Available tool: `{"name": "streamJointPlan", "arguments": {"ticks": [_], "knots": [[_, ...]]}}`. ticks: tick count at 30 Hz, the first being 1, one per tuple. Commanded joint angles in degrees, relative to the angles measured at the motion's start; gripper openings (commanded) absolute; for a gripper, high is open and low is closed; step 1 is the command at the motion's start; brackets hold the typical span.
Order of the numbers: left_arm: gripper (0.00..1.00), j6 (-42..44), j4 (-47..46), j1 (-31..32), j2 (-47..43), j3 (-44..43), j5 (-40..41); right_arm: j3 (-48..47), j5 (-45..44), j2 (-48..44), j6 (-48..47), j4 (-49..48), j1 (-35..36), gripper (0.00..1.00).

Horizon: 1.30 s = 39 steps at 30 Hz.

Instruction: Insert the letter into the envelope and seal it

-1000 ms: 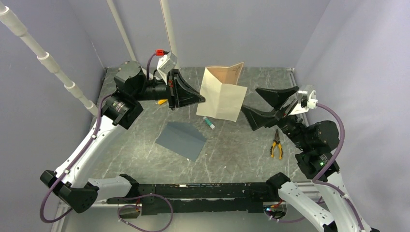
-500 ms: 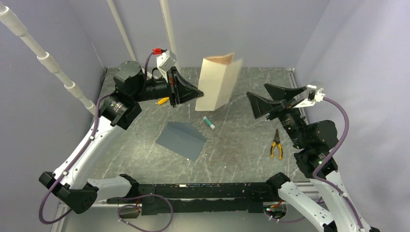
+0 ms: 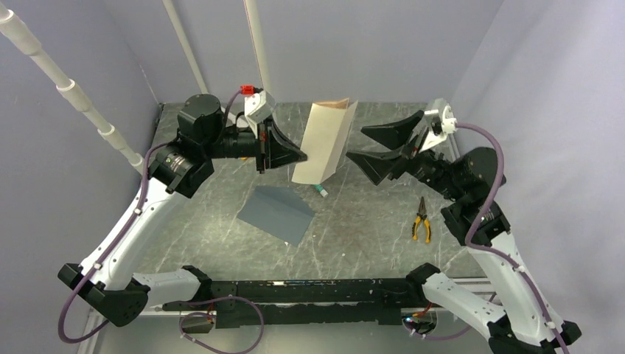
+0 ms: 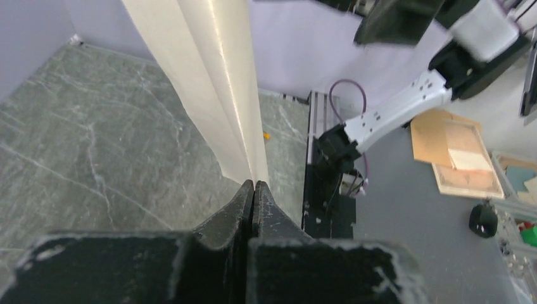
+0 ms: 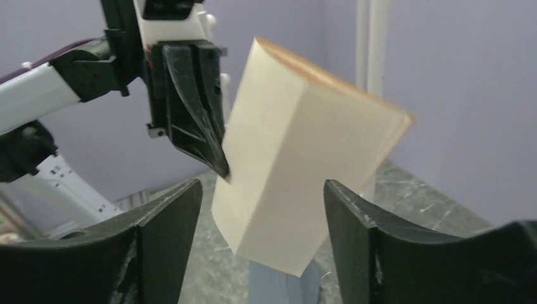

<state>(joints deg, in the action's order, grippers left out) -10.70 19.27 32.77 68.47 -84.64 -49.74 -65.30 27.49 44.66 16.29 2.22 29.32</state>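
The letter (image 3: 324,140), a cream sheet folded into a V with a tan inner face, hangs in the air above the table. My left gripper (image 3: 302,156) is shut on its lower left edge; the left wrist view shows the closed jaws (image 4: 254,183) pinching the letter (image 4: 215,82). My right gripper (image 3: 355,144) is open just right of the sheet. In the right wrist view the folded letter (image 5: 304,158) fills the space ahead of the right gripper (image 5: 261,187), with no finger touching it. The slate-grey envelope (image 3: 276,212) lies flat on the table below.
A small glue stick (image 3: 320,189) lies on the table under the letter. Orange-handled pliers (image 3: 421,219) lie at the right. Lilac walls close in the grey marbled table (image 3: 354,236) at the back and sides, and white poles stand at the back left.
The letter has folded narrower and turned edge-on as the left gripper stayed almost in place. The right gripper rose and moved left to the sheet, its jaws narrowing slightly.
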Motion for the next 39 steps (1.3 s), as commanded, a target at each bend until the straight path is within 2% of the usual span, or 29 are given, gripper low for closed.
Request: {"name": "streamJointPlan", "arguments": {"ticks": [1,2,5,7,10,15,21,26,31,33,38,39], "knots": [[0.02,13.0,11.6,0.3,0.0,-1.5,-3.6,-9.6,7.6,3.4,-8.0,10.1,0.1,0.70],[0.02,15.4,13.6,0.3,0.3,-1.4,-4.4,-11.5,7.6,4.5,-9.5,12.2,0.1,0.71],[0.02,20.7,19.3,0.3,1.6,-1.9,-5.4,-17.8,9.5,8.6,-14.0,19.0,0.1,0.90],[0.02,23.4,22.5,0.2,2.6,-2.7,-6.0,-20.9,13.3,11.5,-18.3,23.6,0.1,0.98],[0.02,26.9,25.1,0.4,3.2,-2.7,-9.2,-22.7,17.2,15.0,-21.9,26.6,0.1,1.00],[0.03,29.2,24.2,0.8,1.8,-0.2,-11.0,-24.5,22.6,18.9,-23.0,28.2,0.2,0.98],[0.03,32.2,26.6,1.1,1.6,0.5,-12.4,-25.8,27.0,22.7,-18.2,27.4,0.5,0.82],[0.02,34.4,30.3,1.4,3.7,-1.6,-12.0,-27.7,30.7,25.1,-18.6,30.9,0.8,0.66],[0.02,34.9,31.5,1.7,4.2,-2.8,-10.9,-28.5,32.6,25.8,-20.1,34.1,1.7,0.40],[0.02,34.5,30.5,1.8,3.5,-2.5,-11.1,-28.7,32.2,25.9,-20.9,35.1,2.3,0.35],[0.03,33.4,28.0,1.8,1.6,-1.3,-11.3,-29.5,30.1,26.6,-23.4,38.4,4.1,0.32],[0.02,32.8,27.4,1.8,1.3,-1.1,-11.1,-29.8,29.8,26.7,-23.9,38.9,4.5,0.26]]}}
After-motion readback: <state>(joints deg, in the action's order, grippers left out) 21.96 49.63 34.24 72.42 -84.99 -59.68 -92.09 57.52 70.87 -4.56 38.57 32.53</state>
